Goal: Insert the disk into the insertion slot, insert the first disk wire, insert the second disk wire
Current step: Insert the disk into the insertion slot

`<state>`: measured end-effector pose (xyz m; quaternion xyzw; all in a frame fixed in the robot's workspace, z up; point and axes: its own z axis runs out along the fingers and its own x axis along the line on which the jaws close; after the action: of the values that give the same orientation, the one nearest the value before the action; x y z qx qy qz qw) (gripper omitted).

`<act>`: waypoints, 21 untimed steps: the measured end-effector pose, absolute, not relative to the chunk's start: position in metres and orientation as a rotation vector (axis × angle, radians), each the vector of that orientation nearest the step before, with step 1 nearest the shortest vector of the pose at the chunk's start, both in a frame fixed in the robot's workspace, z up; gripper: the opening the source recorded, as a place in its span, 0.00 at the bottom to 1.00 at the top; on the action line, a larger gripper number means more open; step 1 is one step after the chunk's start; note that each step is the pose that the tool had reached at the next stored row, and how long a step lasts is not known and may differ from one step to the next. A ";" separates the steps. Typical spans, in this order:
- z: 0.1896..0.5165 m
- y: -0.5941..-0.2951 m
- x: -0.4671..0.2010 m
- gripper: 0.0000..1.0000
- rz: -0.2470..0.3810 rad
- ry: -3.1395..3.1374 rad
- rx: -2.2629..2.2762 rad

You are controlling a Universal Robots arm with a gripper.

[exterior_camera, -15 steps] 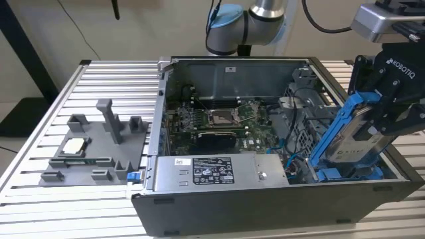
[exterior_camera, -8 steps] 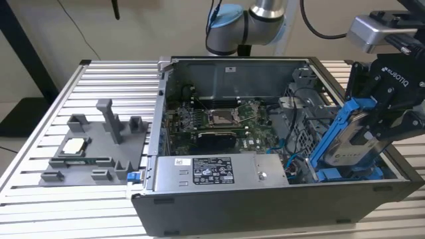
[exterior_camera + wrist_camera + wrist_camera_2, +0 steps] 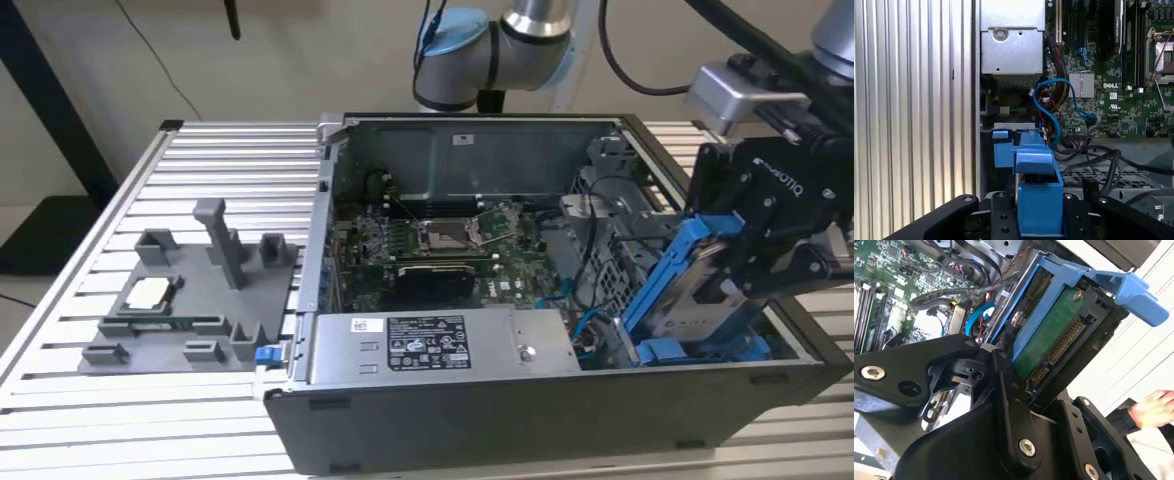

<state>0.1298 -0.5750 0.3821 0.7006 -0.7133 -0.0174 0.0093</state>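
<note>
above the open case [image 3: 534, 425], one gripper [image 3: 737, 275] clamped on one tilted disk [image 3: 674, 270], near one insertion slot [image 3: 721, 350]

The bench [image 3: 200, 170] is a silvery metal top of long parallel ribs that run from the exterior view's left to its right; in the first wrist view the same ribbed top runs alongside the case wall. Two things lie directly on it: an open computer case [image 3: 534, 425], dark grey, set on its side with its inside facing up, toward the exterior view's right; a grey fixture tray [image 3: 187, 325] with upright posts, flat on the ribs at the exterior view's left, just beside the case.
</note>
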 end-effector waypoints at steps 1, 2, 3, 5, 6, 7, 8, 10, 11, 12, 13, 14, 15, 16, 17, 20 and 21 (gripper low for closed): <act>0.380 -0.575 0.130 0.33 -0.055 -2.228 2.188; 0.378 -0.575 0.130 0.33 -0.056 -2.228 2.189; 0.377 -0.575 0.130 0.33 -0.056 -2.228 2.189; 0.374 -0.575 0.130 0.33 -0.056 -2.229 2.189; 0.372 -0.575 0.130 0.33 -0.057 -2.229 2.189; 0.371 -0.575 0.130 0.33 -0.057 -2.229 2.189; 0.371 -0.575 0.130 0.33 -0.057 -2.229 2.189; 0.371 -0.575 0.130 0.33 -0.057 -2.229 2.189; 0.371 -0.575 0.130 0.33 -0.057 -2.229 2.189; 0.370 -0.575 0.130 0.33 -0.058 -2.229 2.190; 0.370 -0.575 0.130 0.33 -0.058 -2.229 2.190; 0.370 -0.575 0.130 0.33 -0.058 -2.229 2.190; 0.370 -0.575 0.130 0.34 -0.057 -2.229 2.190; 0.370 -0.575 0.130 0.34 -0.057 -2.229 2.190; 0.370 -0.575 0.130 0.40 -0.057 -2.229 2.189; 0.372 -0.575 0.130 0.47 -0.059 -2.228 2.189; 0.375 -0.575 0.130 0.47 -0.059 -2.228 2.189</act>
<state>0.1300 -0.5750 0.3747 0.7006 -0.7132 -0.0190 0.0088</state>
